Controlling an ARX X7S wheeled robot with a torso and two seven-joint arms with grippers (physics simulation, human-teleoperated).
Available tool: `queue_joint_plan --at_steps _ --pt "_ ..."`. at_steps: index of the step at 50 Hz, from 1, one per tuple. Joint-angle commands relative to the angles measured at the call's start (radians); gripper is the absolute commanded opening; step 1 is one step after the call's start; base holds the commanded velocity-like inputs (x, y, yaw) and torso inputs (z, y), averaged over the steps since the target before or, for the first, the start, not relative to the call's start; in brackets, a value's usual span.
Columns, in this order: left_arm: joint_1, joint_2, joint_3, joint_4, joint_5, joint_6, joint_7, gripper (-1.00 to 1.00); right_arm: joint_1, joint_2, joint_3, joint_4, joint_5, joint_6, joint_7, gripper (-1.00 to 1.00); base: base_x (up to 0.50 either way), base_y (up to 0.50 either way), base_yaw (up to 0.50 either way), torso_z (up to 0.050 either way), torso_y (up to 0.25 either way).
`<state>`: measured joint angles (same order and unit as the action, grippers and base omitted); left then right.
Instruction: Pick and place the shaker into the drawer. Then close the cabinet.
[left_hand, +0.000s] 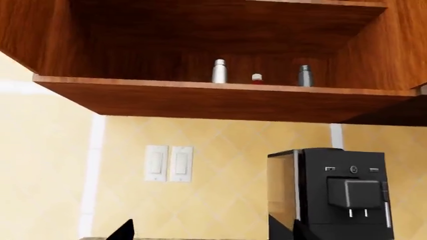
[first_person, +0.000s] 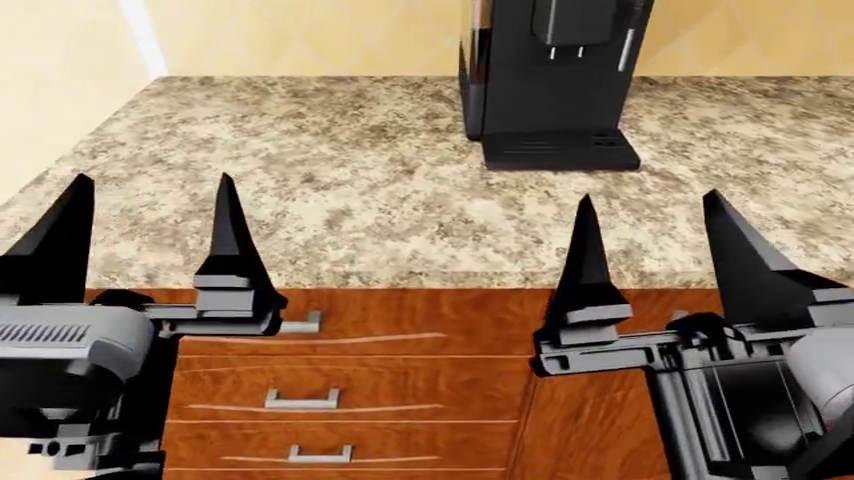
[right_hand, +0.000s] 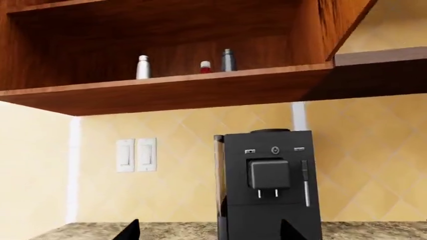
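Note:
The shaker (left_hand: 305, 75), a small dark grey cylinder, stands on the shelf of an open wall unit (left_hand: 220, 97), beside a silver bottle (left_hand: 219, 71) and a small red-capped item (left_hand: 257, 77). The right wrist view shows the shaker (right_hand: 229, 60) too. Both grippers hover over the counter's front edge, far below that shelf. My left gripper (first_person: 154, 185) and right gripper (first_person: 650, 200) are open, nothing between their fingers. Below them is the cabinet (first_person: 574, 430) with its granite top (first_person: 360, 170). Its drawer fronts (first_person: 360, 385) are shut; I cannot tell which one is the drawer.
A black coffee machine (first_person: 554, 80) stands at the back of the counter, ahead of the right gripper. Two white light switches (left_hand: 169, 163) sit on the yellow tiled wall to its left. A wall corner lies at the counter's far left.

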<state>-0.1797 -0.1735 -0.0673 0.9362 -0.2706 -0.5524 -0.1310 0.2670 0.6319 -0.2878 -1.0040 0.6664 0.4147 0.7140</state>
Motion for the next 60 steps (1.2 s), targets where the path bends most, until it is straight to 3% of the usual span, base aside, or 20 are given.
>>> queue_joint_plan --at_steps 1,19,22,26,29,35,40,60 --pt "-0.005 -0.033 0.012 0.075 -0.010 -0.047 -0.032 1.00 0.101 0.219 -0.215 -0.041 0.084 -0.133 0.240 1.00 0.11 0.50 0.00 0.000 0.000" --pt "-0.023 -0.042 0.044 0.040 -0.022 -0.061 -0.054 1.00 0.293 0.331 -0.465 -0.039 0.066 -0.162 0.434 1.00 0.13 0.50 0.00 0.000 0.000" --pt "-0.167 -0.021 -0.003 0.043 -0.090 -0.177 -0.095 1.00 0.425 0.374 -0.439 -0.042 0.211 -0.144 0.472 1.00 0.13 0.33 0.00 0.000 0.000" --pt "-0.491 0.029 -0.097 0.032 -0.242 -0.434 -0.185 1.00 0.782 0.380 -0.373 0.024 0.572 -0.016 0.503 1.00 0.00 0.00 0.00 0.000 0.000" --pt "-0.717 0.045 -0.115 -0.058 -0.275 -0.541 -0.235 1.00 1.025 0.340 -0.352 0.149 0.757 0.089 0.482 1.00 0.00 0.00 0.00 0.000 0.000" --pt "-0.982 0.013 -0.069 -0.238 -0.241 -0.591 -0.262 1.00 1.341 0.255 -0.358 0.374 0.894 0.254 0.437 1.00 0.00 0.00 0.00 0.000 0.000" --pt "-1.120 0.003 -0.084 -0.303 -0.242 -0.635 -0.284 1.00 1.474 0.213 -0.369 0.469 0.937 0.328 0.417 1.00 0.03 0.00 0.00 0.000 0.000" --pt "-1.132 -0.031 -0.040 -0.282 -0.251 -0.656 -0.292 1.00 1.546 0.192 -0.379 0.514 0.970 0.376 0.421 1.00 0.50 -0.08 0.00 0.000 0.000"
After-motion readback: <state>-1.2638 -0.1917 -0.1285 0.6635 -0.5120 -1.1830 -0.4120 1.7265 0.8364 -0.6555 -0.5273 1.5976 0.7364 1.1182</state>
